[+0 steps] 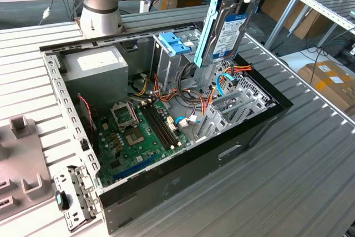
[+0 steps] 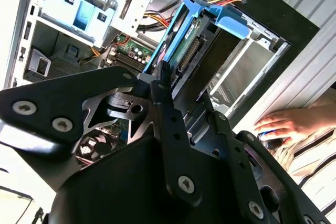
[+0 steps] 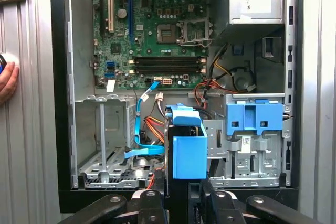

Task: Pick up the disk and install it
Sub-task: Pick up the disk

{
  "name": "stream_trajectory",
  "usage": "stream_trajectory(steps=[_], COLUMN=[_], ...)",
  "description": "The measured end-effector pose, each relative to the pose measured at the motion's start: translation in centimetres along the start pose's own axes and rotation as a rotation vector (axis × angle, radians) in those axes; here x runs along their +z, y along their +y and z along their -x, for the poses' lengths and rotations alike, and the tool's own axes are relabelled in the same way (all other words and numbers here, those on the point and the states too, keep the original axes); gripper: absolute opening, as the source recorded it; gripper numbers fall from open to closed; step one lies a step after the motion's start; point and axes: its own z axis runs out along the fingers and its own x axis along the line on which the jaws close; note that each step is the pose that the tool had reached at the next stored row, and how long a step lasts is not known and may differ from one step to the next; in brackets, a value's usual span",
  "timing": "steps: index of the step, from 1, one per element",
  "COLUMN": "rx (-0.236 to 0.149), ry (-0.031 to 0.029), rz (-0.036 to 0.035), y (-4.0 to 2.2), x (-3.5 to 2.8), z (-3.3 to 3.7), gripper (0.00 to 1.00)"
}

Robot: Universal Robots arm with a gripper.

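Exterior view: the desk (image 1: 310, 154) is carrying the open case (image 1: 166, 190), and inside it the cage (image 1: 166, 65) is standing just beside an empty bay (image 1: 238, 106) toward the exterior view's right. The disk (image 1: 224, 31) is hanging in the air above that part of the case, on edge and leaning, touching nothing below. The end effector (image 1: 244, 1) is clamping it by its upper end, one finger on each flat side, as both wrist views are also showing (image 2: 184, 98) (image 3: 184, 195).

The main risk, as I am judging it, is lying under the disk. Loose cables (image 3: 142, 129) are running across the bay (image 3: 102, 145) and the gap next to the cage (image 3: 252, 156), so a descending disk (image 3: 189, 150) could be trapping or dragging one.

Because the disk is leaning and not squared to the bay, its blue rail (image 2: 181, 30) could be catching on a metal edge and jamming.

With only one end pinched, a knock could be twisting the disk in the grip or working it loose.

A person's hand (image 3: 6, 80) is holding a device off to the side, away from the case wall, inside the arm's likely reach, so a swing outward could be striking it.
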Motion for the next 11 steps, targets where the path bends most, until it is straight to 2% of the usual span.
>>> stream_trajectory(steps=[11], rx=[0.000], ry=[-0.0002], rz=[0.0000], y=[-0.02], x=[0.03], z=[-1.14], gripper=[0.35])
